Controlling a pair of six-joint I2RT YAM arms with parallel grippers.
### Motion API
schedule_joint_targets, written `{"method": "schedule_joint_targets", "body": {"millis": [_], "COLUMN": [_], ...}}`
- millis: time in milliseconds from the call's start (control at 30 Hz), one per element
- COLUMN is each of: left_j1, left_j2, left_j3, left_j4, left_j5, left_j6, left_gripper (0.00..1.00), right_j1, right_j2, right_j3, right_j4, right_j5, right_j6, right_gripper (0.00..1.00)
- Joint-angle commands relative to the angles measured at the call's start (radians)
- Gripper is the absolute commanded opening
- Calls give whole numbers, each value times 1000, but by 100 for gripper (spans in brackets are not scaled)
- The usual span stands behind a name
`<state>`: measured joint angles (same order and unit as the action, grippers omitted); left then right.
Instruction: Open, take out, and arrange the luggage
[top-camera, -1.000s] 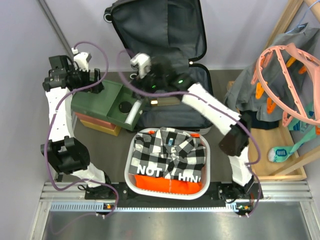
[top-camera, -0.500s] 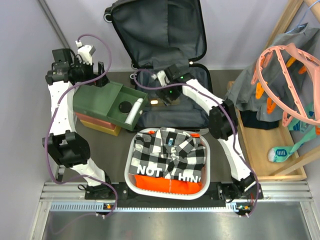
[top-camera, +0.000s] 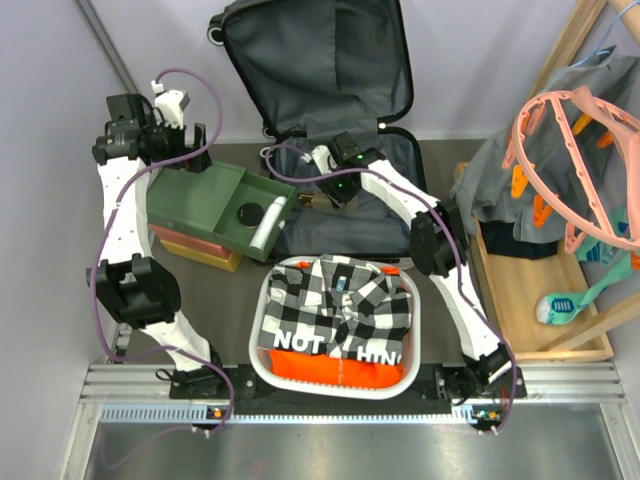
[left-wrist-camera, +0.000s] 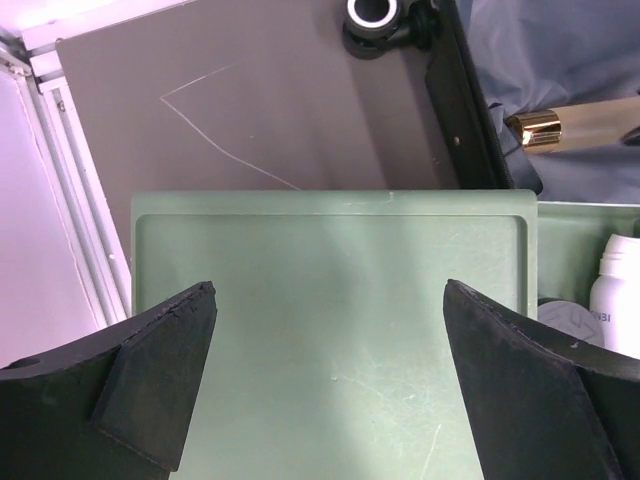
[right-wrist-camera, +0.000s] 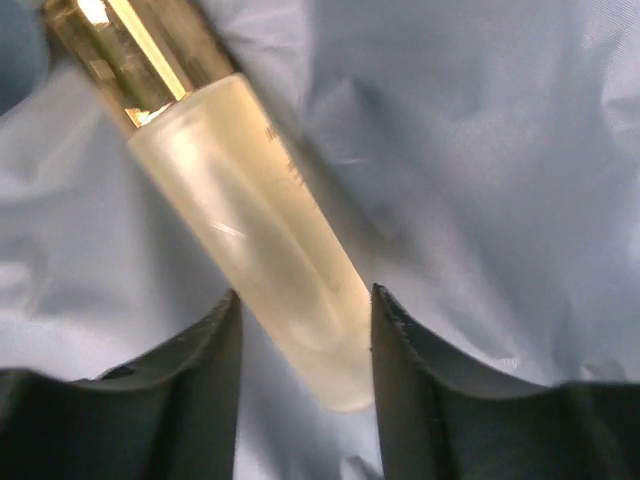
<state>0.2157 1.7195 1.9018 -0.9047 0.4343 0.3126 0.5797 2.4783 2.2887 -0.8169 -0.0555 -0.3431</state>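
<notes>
The luggage (top-camera: 310, 60) lies open at the back of the table, lid propped up and dark grey lining showing. In its lower half (top-camera: 400, 225) rests a frosted bottle (right-wrist-camera: 260, 230) with a gold cap (left-wrist-camera: 535, 130), lying on the lining (right-wrist-camera: 480, 150). My right gripper (right-wrist-camera: 305, 300) reaches into the case (top-camera: 318, 195); its fingers are closed round the bottle's bottom end. My left gripper (left-wrist-camera: 328, 290) hovers wide open over the flat green tray (left-wrist-camera: 330, 350), with nothing between its fingers (top-camera: 195, 150).
The green tray (top-camera: 215, 205) tops stacked boxes left of the case, with a white bottle (left-wrist-camera: 615, 310) in its side compartment. A white basket (top-camera: 430, 320) holding a checked shirt (top-camera: 340, 310) stands at the front. Hangers and clothes (top-camera: 575, 160) fill the right side.
My right arm dropped into the case and its jaws closed in from wide open onto the bottle's end. The left arm shifted slightly back and has since held still.
</notes>
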Motion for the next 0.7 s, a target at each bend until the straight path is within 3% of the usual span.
{"method": "schedule_joint_targets", "body": {"millis": [0,133,167,267,300,367,667], "left_j1": [-3,-4,-3,-3,-4,-4,-4], "left_j2": [0,2,8,11,11,12,8], "left_j3": [42,46,49,63,65,62,51], "left_j4": [-5,-7,-8,-10,-10,-10,-11], "left_j5": [-22,-2,3,30,37,35,35], "left_j6": [25,25,22,25,28,31,42], "left_gripper": [99,99,99,99,99,99,99], "right_j1": [17,17,17,17,16,14,3], "right_j2": [-13,-64,-77,-139,-159,-162,-176], "right_j3": [-40,-71,-72,-96,-115,-120,-24], "right_j4": [-57,-71,-74,-67,-59,-51,36], "right_j5": [-55,-102,-119,-115,-104,-58,-90], "right_j6": [38,44,47,53,49,46,99], "right_gripper": [28,11,2,0,3,21,42]}}
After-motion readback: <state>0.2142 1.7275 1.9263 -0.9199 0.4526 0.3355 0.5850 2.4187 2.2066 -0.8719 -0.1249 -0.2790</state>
